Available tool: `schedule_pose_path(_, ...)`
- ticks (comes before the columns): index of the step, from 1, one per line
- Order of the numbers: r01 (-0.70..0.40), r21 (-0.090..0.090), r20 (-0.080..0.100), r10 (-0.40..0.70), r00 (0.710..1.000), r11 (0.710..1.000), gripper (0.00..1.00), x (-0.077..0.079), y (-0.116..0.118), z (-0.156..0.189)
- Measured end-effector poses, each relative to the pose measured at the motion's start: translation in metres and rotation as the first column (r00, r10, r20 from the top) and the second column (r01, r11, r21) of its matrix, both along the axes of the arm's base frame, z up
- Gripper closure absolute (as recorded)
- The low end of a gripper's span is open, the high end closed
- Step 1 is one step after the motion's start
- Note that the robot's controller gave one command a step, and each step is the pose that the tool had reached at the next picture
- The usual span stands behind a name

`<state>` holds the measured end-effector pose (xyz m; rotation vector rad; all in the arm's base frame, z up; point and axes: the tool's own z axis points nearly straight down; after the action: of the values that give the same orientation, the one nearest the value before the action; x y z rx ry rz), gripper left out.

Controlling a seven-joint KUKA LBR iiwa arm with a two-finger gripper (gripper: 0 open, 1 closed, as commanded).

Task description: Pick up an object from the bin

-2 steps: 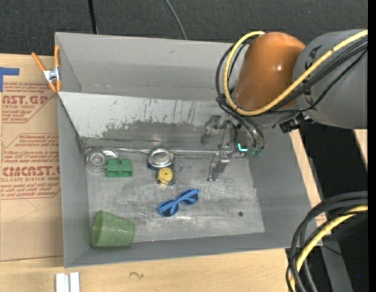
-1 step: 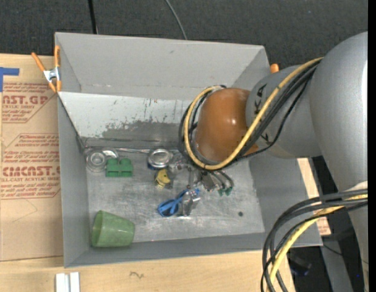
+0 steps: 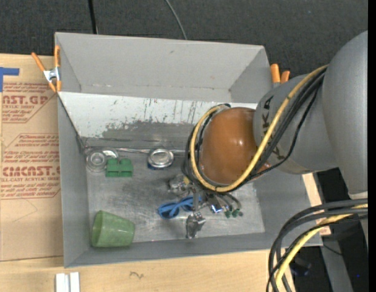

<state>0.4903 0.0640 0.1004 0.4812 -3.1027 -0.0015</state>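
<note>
**Gripper lowered in the bin.** The gripper (image 3: 194, 221) is placed low in the near right part of the grey bin (image 3: 157, 66), beneath the orange wrist cover (image 3: 227, 145). Whether it is open or closed cannot be told. A blue looped object (image 3: 171, 209) lies just beside it and is not seen to be grasped. Well apart are found a green block (image 3: 119, 167), two round caps (image 3: 159, 158) and a green cup (image 3: 112, 229). The pick is judged not yet made: grasp and lift remain.

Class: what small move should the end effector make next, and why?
Probably a short shift toward the blue looped thing, then down: the end effector sits just beside it near the bin's front wall, and the green cup lies much farther off.
</note>
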Motion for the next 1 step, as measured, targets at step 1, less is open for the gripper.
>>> schedule_pose_path(1, 0.034, -0.001, 0.001, -0.034, 0.999, 0.999, 0.00, 0.0018, -0.0208, 0.0008)
